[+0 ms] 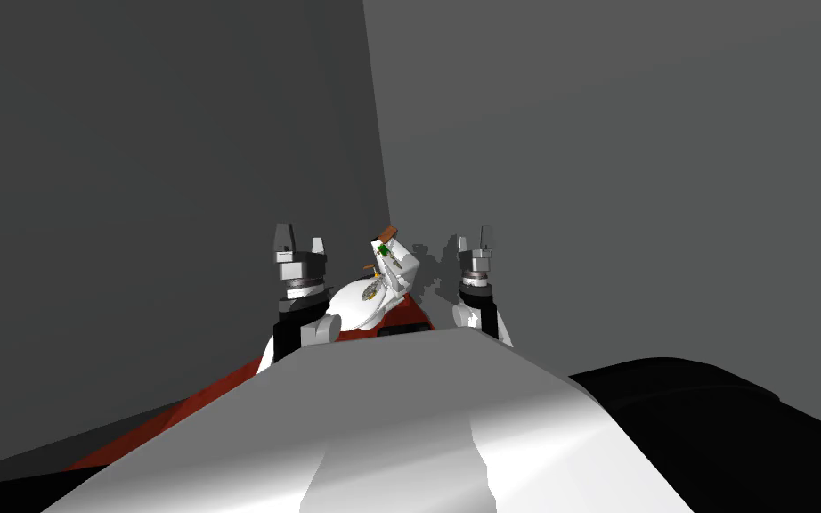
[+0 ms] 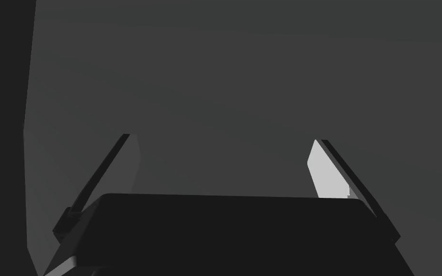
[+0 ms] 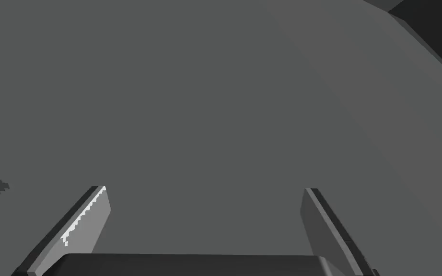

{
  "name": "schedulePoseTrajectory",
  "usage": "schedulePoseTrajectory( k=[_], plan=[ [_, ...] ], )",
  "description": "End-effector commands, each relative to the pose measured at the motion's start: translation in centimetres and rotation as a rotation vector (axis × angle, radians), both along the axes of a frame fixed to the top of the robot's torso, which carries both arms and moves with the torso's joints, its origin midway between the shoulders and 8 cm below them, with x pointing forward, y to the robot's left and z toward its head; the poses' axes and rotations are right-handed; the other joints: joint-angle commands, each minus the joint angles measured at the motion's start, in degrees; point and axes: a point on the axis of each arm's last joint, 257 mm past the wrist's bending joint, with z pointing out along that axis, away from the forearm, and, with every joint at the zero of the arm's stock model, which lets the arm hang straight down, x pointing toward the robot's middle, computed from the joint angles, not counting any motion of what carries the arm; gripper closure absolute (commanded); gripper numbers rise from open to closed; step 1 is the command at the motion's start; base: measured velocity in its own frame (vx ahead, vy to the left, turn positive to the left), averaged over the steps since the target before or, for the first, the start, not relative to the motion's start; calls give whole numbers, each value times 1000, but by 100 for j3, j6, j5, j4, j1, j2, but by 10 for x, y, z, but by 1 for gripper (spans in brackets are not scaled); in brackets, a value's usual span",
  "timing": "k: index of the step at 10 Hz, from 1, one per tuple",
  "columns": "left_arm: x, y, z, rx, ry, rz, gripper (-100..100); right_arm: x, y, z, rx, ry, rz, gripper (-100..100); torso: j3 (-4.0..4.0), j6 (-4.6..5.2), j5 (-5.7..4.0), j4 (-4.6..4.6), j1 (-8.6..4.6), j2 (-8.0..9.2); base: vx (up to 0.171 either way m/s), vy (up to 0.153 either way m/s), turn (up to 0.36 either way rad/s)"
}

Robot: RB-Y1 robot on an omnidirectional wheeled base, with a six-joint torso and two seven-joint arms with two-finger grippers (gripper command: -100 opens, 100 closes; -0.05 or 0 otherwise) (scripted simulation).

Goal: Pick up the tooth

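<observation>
Grey walls (image 1: 596, 134) met in a corner ahead of me, left hand (image 1: 299, 242) and right hand (image 1: 475, 240) both spread wide, raised either side of some cluttered white fixture (image 1: 357, 307)

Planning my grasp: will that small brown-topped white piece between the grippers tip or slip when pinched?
Probably tips: the brown-topped piece perches high on a white cluster. Likely light, being tiny beside the open left gripper. Too small to judge slipperiness.

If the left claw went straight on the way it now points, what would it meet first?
Probably the dark grey wall; nothing shows between it and the open left claw, though the distance is unclear.
</observation>
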Motion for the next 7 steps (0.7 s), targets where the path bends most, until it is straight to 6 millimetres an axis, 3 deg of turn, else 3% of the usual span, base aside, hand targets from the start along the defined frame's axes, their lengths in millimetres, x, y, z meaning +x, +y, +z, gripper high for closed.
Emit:
schedulePoseTrajectory(
  k=[1, 6, 7],
  plan=[
    [7, -3, -6, 25, 22, -11, -100, 0, 0, 0, 0, 0, 0, 0, 0, 0, 0, 0, 0, 0, 12, 10, -5],
    [62, -5, -48, 111, 164, -19, -100, 0, 0, 0, 0, 0, 0, 0, -17, 1, 5, -7, 20, -29, 58, 37, -21],
    [62, -4, -49, 111, 167, -19, -100, 0, 0, 0, 0, 0, 0, 0, -19, 0, 5, -7, 21, -33, 58, 32, -11]
  ],
)
